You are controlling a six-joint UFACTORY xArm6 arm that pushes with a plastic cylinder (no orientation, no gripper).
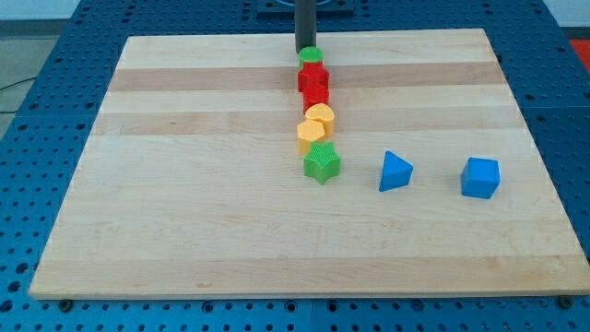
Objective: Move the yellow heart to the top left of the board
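Your yellow heart (pixel 320 118) sits mid-column on the pale wooden board (pixel 184 203), just beyond a green star (pixel 322 162). My tip (pixel 305 50), a bare upright rod that grips nothing, touches the far green block (pixel 311 56).

pale wooden board (pixel 184 231) with smooth matt grain; ridged matt plastic blocks like the yellow heart (pixel 320 117); perforated blue table (pixel 37 111).

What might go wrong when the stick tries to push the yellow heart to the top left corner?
1. The yellow heart sits packed in a column, with a red block above it and a yellow block below, so they may get dragged along.
2. My tip is at the column's top, by the green block, so it must go around first.
3. A glancing push may spin the heart aside.
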